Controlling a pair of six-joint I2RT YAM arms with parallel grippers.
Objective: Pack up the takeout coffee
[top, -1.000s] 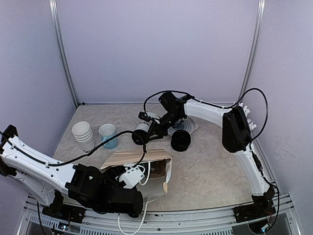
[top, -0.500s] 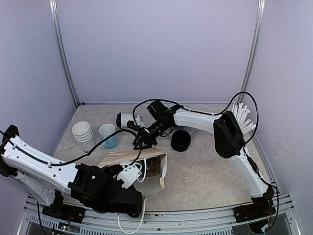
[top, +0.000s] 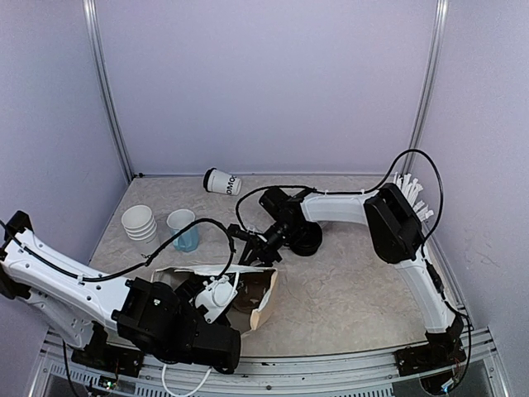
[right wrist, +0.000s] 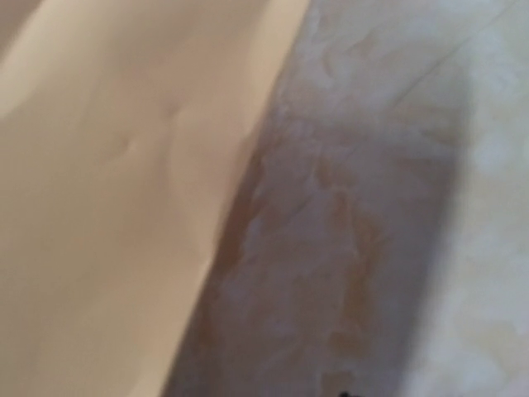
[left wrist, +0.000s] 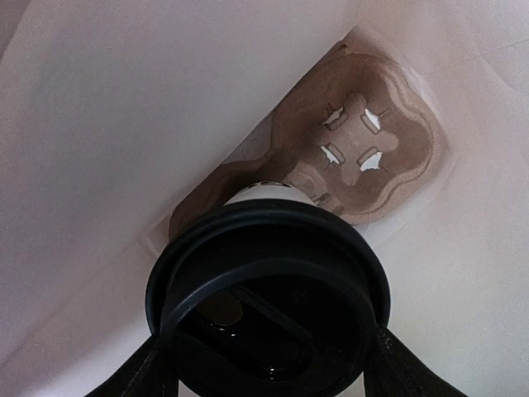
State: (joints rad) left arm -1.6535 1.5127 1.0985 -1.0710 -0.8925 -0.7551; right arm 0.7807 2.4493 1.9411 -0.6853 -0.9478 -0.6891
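Since a second ago the takeout coffee [top: 221, 182] has left my right gripper [top: 254, 251]. It now lies on its side at the back of the table [top: 347, 281], close to the rear wall. Its round black lid points left, and black lettering shows on the white, tapered paper wall. The right gripper has come down to the far rim of the paper bag [top: 260, 306], well apart from that cup. Its wrist camera gives me only a blur of smooth tan bag paper beside the mottled, marble-like tabletop. No fingers show there, but the jaws are partly open.

The bag is crumpled, tan outside and white within, and my left arm reaches into it. Inside, the left gripper [left wrist: 269, 364] has a second lidded cup [left wrist: 264, 281] right in front of its camera. That cup has a glossy black lid with a raised ring and an oval recess, and a sliver of white wall shows behind it. The black fingers [left wrist: 136, 376] press in at either side of the lid and seem clamped on it, though the frame edge cuts them off. Beyond the cup, a flat brown cardboard carrier [left wrist: 364, 157] with cross-shaped cut-outs lies against the white bag wall.

A ribbed stack of black lids [top: 307, 238] sits just behind the right gripper. The nested white cups [top: 139, 225] and the light-blue mug [top: 183, 228] stand side by side at the table's left.
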